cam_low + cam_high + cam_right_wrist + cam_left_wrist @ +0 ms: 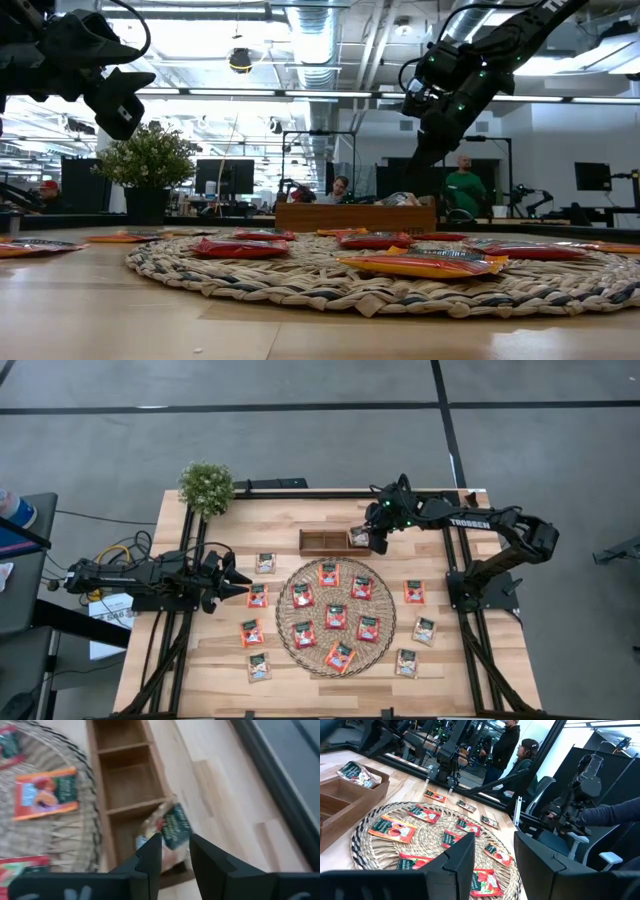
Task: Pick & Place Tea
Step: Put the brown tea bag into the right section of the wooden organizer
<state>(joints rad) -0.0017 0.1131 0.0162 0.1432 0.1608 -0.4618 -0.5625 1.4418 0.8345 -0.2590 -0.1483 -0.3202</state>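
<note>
Pale wooden bench under both arms, with a dark frame round its edges. Nearest me in the low view lies the round woven mat, carrying several red-orange tea sachets, each lying flat. More sachets sit on the bare wood around the mat, red-orange and pale ones on both sides, apart from one another. My left hand hangs over the left part of the bench, just beside the mat's left edge, its fingers spread with nothing between them. Farther back, the brown three-slot tray sits touching the mat's far rim. My right hand hovers right over the tray's right-end slot, fingers parted a little and pinching nothing; a pale sachet lies crumpled in that slot just beyond the fingertips. The other two slots look bare. A small potted plant stands at the bench's far left corner. Beyond, people sit in the room
</note>
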